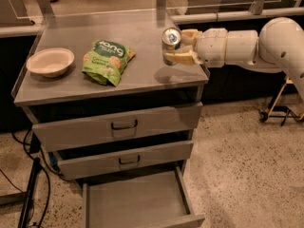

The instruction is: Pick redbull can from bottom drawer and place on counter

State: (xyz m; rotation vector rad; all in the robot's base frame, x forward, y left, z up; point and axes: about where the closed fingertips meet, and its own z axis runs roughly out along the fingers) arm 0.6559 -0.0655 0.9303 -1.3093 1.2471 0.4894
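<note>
The redbull can [170,37], slim with a shiny silver top, is held tilted in my gripper [181,45] just above the right part of the counter [142,70]. The gripper's cream fingers [179,58] are shut around the can, and the white arm reaches in from the right. The bottom drawer [135,201] is pulled open below and its grey floor shows nothing in it.
A green snack bag [107,61] lies mid-counter and a cream bowl [50,61] sits at the left. Two upper drawers with dark handles [124,125] are slightly ajar. Cables and a black stand lie on the floor at left; a cart frame stands at far right.
</note>
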